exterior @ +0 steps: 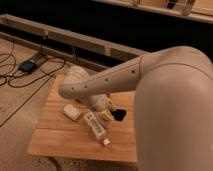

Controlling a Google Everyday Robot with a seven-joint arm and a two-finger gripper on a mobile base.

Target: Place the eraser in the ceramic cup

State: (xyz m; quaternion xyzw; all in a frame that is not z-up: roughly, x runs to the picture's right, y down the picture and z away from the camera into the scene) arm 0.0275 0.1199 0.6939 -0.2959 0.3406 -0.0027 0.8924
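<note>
The eraser (71,111) is a cream block lying on the wooden table (55,137), left of centre. My gripper (111,113) hangs at the end of the pale arm (107,80), well above the table's middle and to the right of the eraser, apart from it. A small dark patch (120,116) shows right at the gripper's right side. I cannot tell whether this patch is the ceramic cup's dark inside or part of the gripper. No whitish cup rim shows; the arm and gripper hide that spot.
A long white labelled object (95,125) lies on the table below the gripper, with a small pale cap (106,142) at its near end. Black cables and a device (27,65) lie on the carpet to the left. A low rail (65,42) runs behind the table.
</note>
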